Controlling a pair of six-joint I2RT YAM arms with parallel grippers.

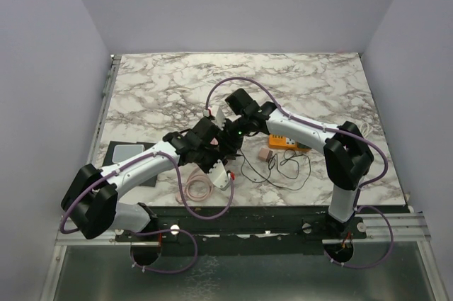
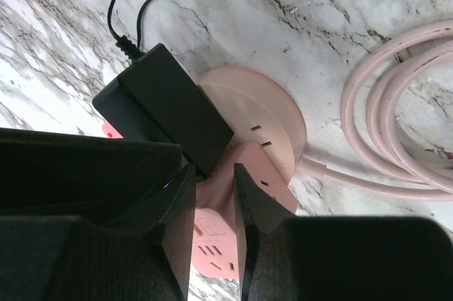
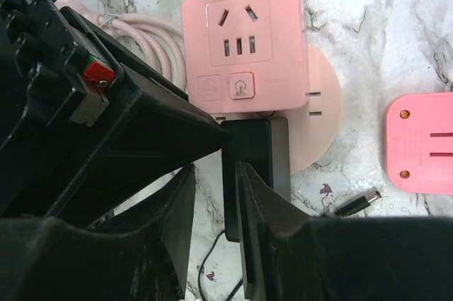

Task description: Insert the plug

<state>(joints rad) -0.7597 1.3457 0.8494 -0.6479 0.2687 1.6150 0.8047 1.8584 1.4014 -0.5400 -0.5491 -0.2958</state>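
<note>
The black adapter (image 3: 256, 149) looks rigid, light and slick, best pinched across its flat sides; the left gripper (image 2: 214, 188) clamps the pink socket (image 2: 269, 168), and the right gripper (image 3: 214, 173) may or may not hold anything.

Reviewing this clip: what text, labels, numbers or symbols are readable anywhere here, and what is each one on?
No readable words or numbers in any view.
Power symbol, no letters: on the button of the pink socket cube.
Beside it, an embossed square mark: too faint to read.
Anything on the orange box: too small to read.
</note>
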